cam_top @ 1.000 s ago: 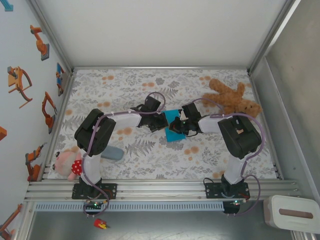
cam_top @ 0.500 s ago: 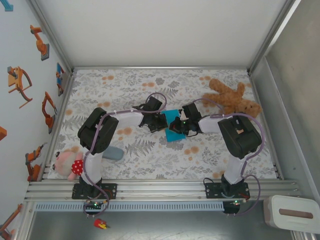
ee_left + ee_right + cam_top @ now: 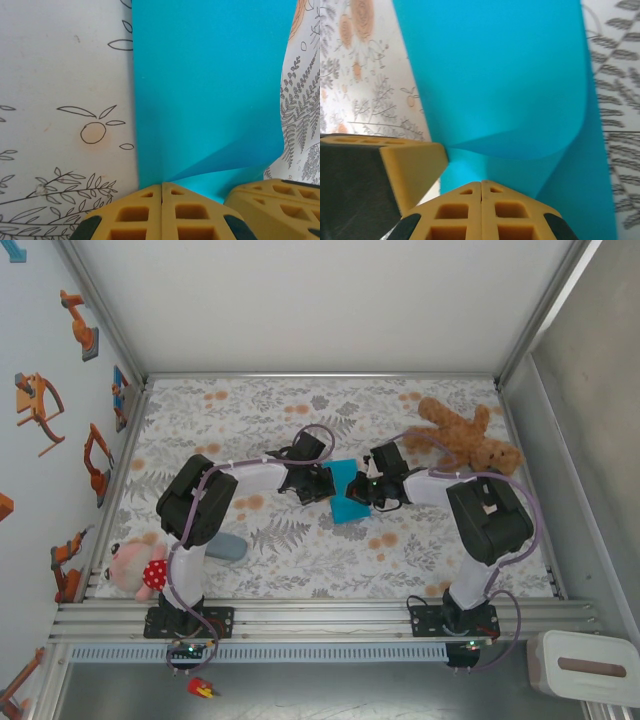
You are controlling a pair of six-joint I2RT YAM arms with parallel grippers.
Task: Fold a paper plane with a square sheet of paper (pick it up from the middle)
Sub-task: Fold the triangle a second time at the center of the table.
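Left gripper (image 3: 161,189) and right gripper (image 3: 481,186), both clamped on the square sheet of paper (image 3: 345,502) left of the brown teddy bear (image 3: 465,435), meet nearly tip to tip, the right wrist having swung bearward, suggesting the first fold is forming.

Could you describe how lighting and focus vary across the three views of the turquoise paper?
Top external view: even, diffuse light, thin turquoise-blue square sheet of paper sharp, little shadow. Left wrist view: sheet crisp, soft shadow along its left edge. Right wrist view: floral tablecloth blurred, shading under the sheet's curl.
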